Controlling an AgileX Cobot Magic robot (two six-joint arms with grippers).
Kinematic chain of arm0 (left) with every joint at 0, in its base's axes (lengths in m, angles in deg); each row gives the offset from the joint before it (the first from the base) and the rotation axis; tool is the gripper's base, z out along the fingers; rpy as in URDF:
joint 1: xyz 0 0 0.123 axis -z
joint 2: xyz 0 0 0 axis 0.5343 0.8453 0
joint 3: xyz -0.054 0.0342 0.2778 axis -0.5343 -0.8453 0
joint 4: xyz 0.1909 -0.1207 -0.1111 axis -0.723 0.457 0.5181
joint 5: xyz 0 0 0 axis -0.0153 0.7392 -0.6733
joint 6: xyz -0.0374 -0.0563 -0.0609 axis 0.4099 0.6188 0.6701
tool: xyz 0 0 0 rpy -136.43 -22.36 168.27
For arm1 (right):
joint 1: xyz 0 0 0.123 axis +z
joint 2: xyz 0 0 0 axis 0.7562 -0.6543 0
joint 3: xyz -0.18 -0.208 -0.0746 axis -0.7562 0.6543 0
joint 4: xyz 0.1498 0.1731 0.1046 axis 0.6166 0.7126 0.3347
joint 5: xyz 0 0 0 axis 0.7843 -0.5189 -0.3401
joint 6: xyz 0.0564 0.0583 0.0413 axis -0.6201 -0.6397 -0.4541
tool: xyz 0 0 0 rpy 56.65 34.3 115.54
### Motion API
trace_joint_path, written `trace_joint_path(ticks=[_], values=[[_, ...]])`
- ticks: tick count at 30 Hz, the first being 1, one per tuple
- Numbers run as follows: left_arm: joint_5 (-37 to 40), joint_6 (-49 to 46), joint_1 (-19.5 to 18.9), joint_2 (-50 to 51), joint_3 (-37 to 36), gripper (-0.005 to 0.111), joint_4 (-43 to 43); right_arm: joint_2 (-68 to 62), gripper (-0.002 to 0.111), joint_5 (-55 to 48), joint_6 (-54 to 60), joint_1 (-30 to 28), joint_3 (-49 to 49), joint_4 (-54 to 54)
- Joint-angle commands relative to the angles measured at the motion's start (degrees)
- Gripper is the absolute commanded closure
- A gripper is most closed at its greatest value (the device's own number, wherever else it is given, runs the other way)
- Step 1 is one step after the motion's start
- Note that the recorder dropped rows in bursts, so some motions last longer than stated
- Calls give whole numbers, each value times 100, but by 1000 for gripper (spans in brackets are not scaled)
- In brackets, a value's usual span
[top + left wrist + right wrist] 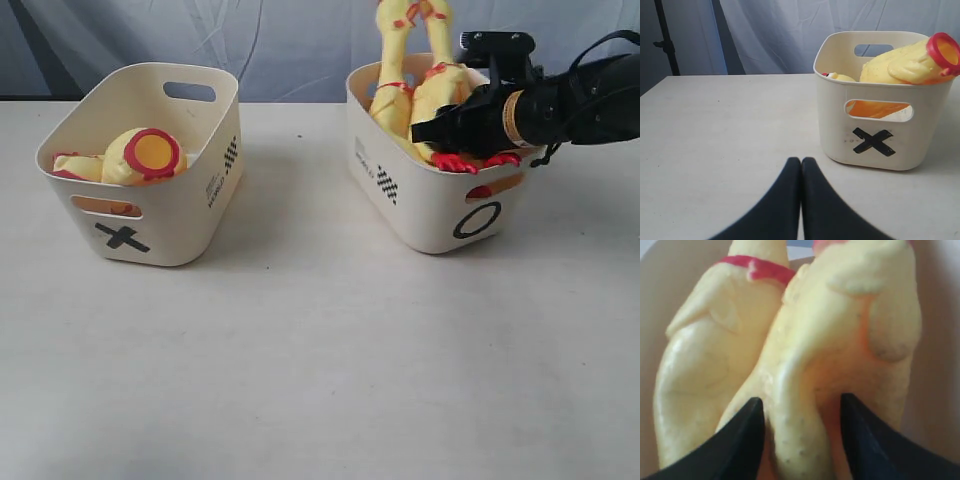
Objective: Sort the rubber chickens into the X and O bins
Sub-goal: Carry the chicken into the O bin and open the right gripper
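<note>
The O bin [420, 205] on the right holds two whole rubber chickens. One [392, 95] stands with its long neck rising above the rim. My right gripper [432, 130] reaches over the bin's rim and is opening around the lower body of the other chicken [442, 92]; its red feet hang over the rim. Up close, that chicken [840, 330] fills the space between the fingers [742, 440], beside its neighbour [710, 355]. The X bin [180, 215] on the left holds the headless body [150, 152] and another, mostly hidden yellow piece [78, 166]. My left gripper [801, 162] is shut and empty, low in front of the X bin [835, 125].
A pale tabletop [300, 340] spreads between and in front of the two bins. A blue-grey curtain [280, 40] hangs behind the table. A dark stand pole [665, 40] shows at the far edge in the left wrist view.
</note>
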Motion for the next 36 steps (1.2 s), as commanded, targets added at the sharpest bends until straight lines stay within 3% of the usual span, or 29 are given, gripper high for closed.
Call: trace_joint_path(ticks=[1,4,11,16,29,36], values=[[-54,16,26,-27,11,107,37,-291,50,1726,-740,107,259,-389],[-54,16,26,-27,11,107,37,-120,60,2218,-981,107,259,-389],[-54,16,26,-27,11,107,37,884,60,2524,-1388,107,259,-389],[-54,16,26,-27,11,107,37,1609,47,2473,-1411,107,259,-389],[-54,16,26,-27,11,107,37,1857,47,2951,-1442,107,259,-389],[-54,16,26,-27,11,107,37,2056,47,3112,-1403,-497,259,-389]])
